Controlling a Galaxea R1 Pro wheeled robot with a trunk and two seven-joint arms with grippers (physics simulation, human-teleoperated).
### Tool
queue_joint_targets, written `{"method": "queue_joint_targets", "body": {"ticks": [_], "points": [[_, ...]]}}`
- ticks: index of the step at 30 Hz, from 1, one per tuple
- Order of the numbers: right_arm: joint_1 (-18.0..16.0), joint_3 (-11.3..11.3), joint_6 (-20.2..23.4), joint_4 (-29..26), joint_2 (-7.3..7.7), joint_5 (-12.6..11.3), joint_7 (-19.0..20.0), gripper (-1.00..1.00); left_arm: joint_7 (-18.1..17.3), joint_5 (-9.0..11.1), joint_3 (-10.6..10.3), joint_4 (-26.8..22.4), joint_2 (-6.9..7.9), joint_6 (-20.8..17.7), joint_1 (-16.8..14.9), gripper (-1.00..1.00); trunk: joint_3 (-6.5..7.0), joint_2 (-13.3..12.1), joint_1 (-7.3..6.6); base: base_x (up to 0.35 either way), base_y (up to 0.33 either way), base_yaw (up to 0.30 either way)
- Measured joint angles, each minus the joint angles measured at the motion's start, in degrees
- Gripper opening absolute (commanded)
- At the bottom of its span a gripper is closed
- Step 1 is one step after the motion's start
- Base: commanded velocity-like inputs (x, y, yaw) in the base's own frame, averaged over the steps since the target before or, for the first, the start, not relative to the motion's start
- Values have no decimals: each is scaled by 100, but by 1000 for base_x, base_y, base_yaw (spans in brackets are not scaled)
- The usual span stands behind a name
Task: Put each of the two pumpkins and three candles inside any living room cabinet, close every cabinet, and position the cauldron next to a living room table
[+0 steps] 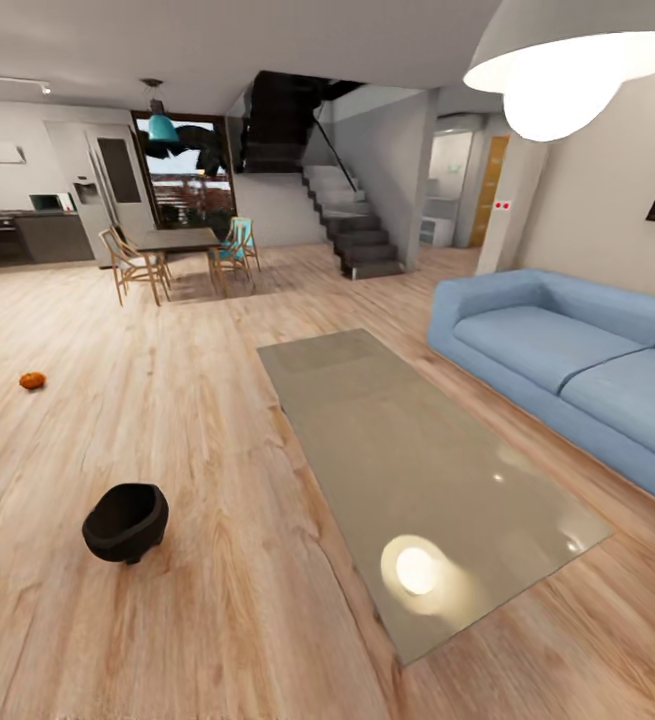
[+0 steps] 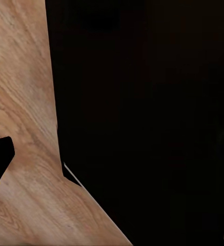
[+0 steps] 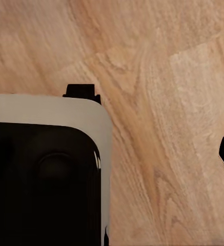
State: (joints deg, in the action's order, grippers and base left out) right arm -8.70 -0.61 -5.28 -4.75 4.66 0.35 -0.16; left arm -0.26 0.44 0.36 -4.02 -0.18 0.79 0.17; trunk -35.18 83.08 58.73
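The cauldron (image 1: 125, 521) sits on the floor left of the tabletop (image 1: 422, 470) — the left arm's side — though neither claw's opening can be told.

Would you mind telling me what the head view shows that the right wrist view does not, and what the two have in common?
Head view alone: the black cauldron standing on the floor apart from the grey-topped table, one orange pumpkin farther off on the floor, a blue sofa, and a dining set by the stairs. Right wrist view alone: a dark robot part with a pale rim, seen close. Both share the wooden floor.
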Motion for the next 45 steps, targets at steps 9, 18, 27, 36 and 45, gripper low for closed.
{"method": "queue_joint_targets", "body": {"ticks": [9, 18, 27, 36, 45], "points": [[0, -2, -1, -6, 8, 0, -2, 100, -3, -31, -24, 6, -16, 0, 0, 100, 0, 0, 0, 259, 0, 288], [0, -9, 0, -1, 0, 1, -2, 100, 0, -4, 3, 6, -5, 0, 0, 100, 0, 0, 0, 205, 0, 288], [0, -9, 1, 3, 0, 1, 1, 100, 0, 0, 5, -3, -8, 1, 0, 100, 0, 0, 0, 11, 0, 288], [0, -11, 5, 14, -2, 360, 1, 100, 0, 0, 6, -3, -9, 1, 0, 100, 0, 0, 0, 0, 0, 288], [0, 0, 4, 19, 4, 544, -2, 100, 0, 0, 3, -1, -10, 1, 0, 100, 0, 0, 0, 0, 0, 185]]}}
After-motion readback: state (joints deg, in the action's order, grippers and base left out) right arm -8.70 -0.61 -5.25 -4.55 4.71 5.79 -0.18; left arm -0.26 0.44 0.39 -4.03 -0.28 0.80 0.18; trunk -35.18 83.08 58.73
